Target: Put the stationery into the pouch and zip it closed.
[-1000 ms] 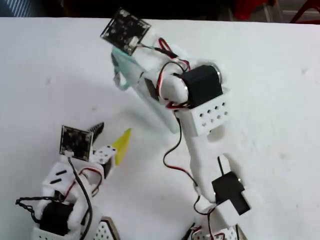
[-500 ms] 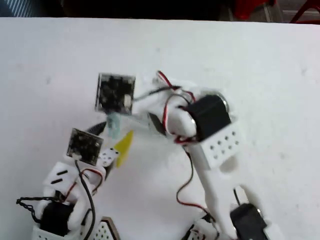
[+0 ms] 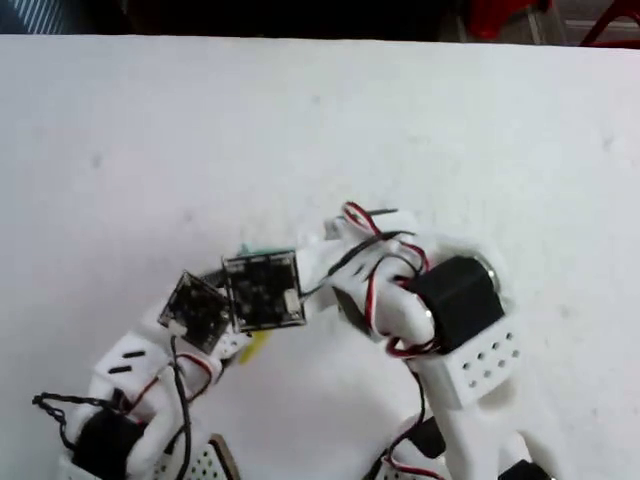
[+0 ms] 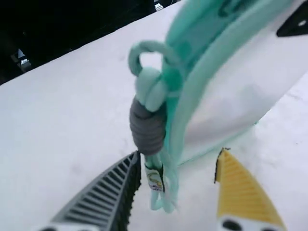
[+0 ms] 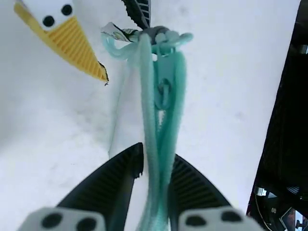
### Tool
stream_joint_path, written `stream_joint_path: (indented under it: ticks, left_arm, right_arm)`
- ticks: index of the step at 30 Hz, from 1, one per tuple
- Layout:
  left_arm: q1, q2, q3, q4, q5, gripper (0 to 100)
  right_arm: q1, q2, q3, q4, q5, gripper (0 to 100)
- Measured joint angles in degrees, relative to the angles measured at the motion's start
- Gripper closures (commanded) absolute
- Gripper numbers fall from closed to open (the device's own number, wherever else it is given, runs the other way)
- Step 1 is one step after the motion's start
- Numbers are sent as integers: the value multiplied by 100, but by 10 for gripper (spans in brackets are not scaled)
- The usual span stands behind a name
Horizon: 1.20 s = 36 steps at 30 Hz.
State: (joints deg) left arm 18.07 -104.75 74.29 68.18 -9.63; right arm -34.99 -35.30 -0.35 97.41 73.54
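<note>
Around the middle of the table, both arms close together, wrist boards side by side. Grips the teal edge of the pouch (image 5: 153, 125) tightly between the two dark fingers of the right gripper (image 5: 156, 156), pouch turned on edge with its pale clear flank to one side. Just past those fingers, along the gripped edge, the zip slider (image 5: 163, 91). Farther on, at the pouch's end, a knotted pull cord (image 4: 149, 96) threaded through a gray bead (image 4: 148, 127). Brackets that cord with the left gripper (image 4: 179, 153), jaws wide apart and holding nothing: ribbed dark finger (image 4: 108, 197) just beside the cord's hanging ends, yellow finger (image 4: 240, 192) on the other side, by the pale flank. Cannot tell whether the dark finger touches the cord. Beyond, white tabletop up to a dark background.
</note>
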Motion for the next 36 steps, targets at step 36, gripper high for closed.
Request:
stream_joint_path:
  ticks: [36]
  left_arm:
    - [-800,0,-440,-35,-176,732]
  right_arm:
    - [281,246,-53,0,765,981]
